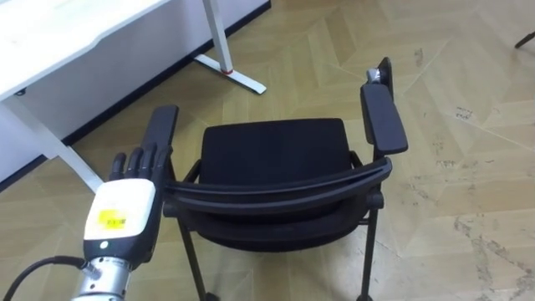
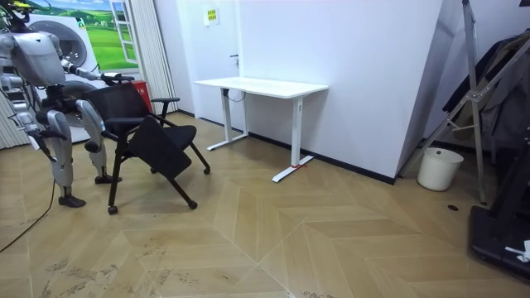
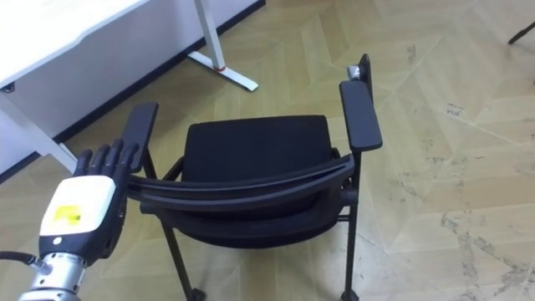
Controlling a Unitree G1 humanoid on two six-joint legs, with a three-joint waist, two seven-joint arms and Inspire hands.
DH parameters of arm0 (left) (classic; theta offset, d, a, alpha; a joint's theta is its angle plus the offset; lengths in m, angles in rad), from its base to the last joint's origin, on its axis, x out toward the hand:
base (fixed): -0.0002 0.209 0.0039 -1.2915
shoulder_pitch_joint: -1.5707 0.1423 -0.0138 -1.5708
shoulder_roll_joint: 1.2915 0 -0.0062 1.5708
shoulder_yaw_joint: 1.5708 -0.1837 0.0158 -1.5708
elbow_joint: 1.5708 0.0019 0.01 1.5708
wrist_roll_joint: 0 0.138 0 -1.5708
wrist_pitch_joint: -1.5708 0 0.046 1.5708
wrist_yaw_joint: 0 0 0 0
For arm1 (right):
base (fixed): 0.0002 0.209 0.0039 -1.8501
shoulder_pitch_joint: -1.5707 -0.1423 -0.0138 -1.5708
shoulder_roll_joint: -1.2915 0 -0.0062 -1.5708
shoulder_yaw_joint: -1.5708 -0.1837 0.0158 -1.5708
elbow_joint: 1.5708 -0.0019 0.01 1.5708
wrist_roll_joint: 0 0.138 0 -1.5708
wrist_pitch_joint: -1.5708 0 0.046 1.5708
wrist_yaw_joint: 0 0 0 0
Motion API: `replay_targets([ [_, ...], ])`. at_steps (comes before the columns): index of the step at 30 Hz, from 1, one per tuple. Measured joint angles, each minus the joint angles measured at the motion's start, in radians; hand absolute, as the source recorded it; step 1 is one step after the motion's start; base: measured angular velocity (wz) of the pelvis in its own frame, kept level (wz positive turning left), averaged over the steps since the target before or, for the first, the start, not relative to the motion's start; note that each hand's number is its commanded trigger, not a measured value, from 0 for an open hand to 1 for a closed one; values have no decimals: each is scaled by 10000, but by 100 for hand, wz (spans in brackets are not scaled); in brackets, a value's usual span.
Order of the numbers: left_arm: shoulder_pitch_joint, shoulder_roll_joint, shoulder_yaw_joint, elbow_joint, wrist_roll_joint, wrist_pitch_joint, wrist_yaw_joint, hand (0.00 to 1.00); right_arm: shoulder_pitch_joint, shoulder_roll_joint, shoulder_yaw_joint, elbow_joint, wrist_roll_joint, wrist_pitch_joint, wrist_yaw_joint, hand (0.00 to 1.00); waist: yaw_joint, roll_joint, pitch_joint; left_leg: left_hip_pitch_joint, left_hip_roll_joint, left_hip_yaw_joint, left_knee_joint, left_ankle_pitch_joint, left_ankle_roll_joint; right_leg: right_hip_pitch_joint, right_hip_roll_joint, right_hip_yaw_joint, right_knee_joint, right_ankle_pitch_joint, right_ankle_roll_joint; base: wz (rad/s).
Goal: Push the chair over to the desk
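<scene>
your left hand (image 1: 124,201) – fingers (image 1: 144,160) straight, gripping nothing – rests behind the chair (image 1: 276,150), at its backrest's left end, seat straight ahead.

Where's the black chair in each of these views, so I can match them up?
Left eye view: chair centre, seen from behind its backrest.
Right eye view: chair centre, slightly left.
Room view: chair far left, before the robot.
Shared landmark: white desk, upper left in eye views.
</scene>
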Motion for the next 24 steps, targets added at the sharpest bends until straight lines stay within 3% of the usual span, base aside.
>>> replay_targets([
  [24, 1, 62, -158, -337, -9, 443, -578, 0, -128, -64, 401, 9, 17, 135, -257, 0, -1, 38, -15, -40, 4, 155, -3, 2, 3, -117, -2, 235, 18, 1, 1, -1],
])
